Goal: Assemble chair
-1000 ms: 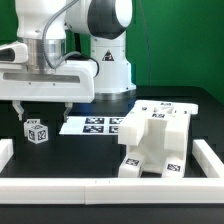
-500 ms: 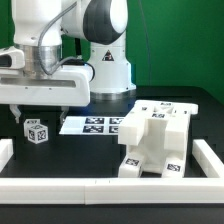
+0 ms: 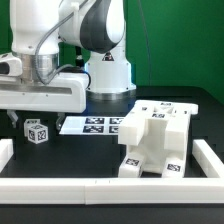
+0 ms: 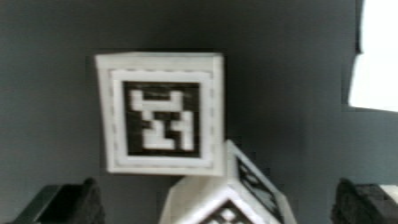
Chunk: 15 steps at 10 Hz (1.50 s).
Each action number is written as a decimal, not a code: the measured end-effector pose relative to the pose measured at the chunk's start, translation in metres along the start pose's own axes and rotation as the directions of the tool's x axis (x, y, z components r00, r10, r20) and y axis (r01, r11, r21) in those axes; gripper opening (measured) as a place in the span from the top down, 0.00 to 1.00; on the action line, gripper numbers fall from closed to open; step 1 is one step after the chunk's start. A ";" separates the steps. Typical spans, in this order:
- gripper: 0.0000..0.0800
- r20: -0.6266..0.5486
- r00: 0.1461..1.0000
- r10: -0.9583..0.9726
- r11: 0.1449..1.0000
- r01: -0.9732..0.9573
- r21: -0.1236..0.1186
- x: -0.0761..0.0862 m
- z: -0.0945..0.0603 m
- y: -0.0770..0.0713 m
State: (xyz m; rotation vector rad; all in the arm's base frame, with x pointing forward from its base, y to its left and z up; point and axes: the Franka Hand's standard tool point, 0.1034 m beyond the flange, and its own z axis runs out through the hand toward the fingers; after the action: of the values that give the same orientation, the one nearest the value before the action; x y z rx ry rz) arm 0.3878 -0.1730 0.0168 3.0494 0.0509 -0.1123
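Observation:
A small white block-shaped chair part (image 3: 37,131) with black marker tags stands on the black table at the exterior view's left. My gripper (image 3: 33,117) hangs open just above it, with one dark finger (image 3: 12,118) showing to its left. In the wrist view the same part (image 4: 164,115) lies ahead of and between my dark fingertips (image 4: 63,203), which stand wide apart without touching it. My gripper (image 4: 217,205) holds nothing. A cluster of larger white chair parts (image 3: 155,140) sits at the exterior view's right.
The marker board (image 3: 95,125) lies flat between the small part and the larger parts. A low white rail (image 3: 100,188) borders the table at the front, with side pieces at the left (image 3: 5,150) and right (image 3: 207,155). The robot base (image 3: 110,75) stands behind.
My arm has moved toward the exterior view's left, bringing the open gripper over the small block. The parts on the table have not moved.

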 end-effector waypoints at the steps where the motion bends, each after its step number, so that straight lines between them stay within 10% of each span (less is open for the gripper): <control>1: 0.19 0.000 1.000 -0.001 1.000 0.001 0.001 0.000 0.000 0.000; 3: 0.33 0.001 1.000 -0.001 1.000 0.001 0.001 0.000 0.000 0.000; 7: 0.93 0.006 1.000 0.025 1.000 -0.025 0.008 0.003 -0.001 -0.004; 11: 1.00 0.012 0.992 0.123 0.991 -0.123 0.056 0.038 -0.012 -0.044; 15: 1.00 0.009 0.991 0.133 0.989 -0.133 0.059 0.039 -0.012 -0.044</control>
State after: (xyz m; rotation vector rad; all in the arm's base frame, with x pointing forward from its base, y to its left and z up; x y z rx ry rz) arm 0.4260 -0.1273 0.0215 3.1006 -0.1593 -0.1142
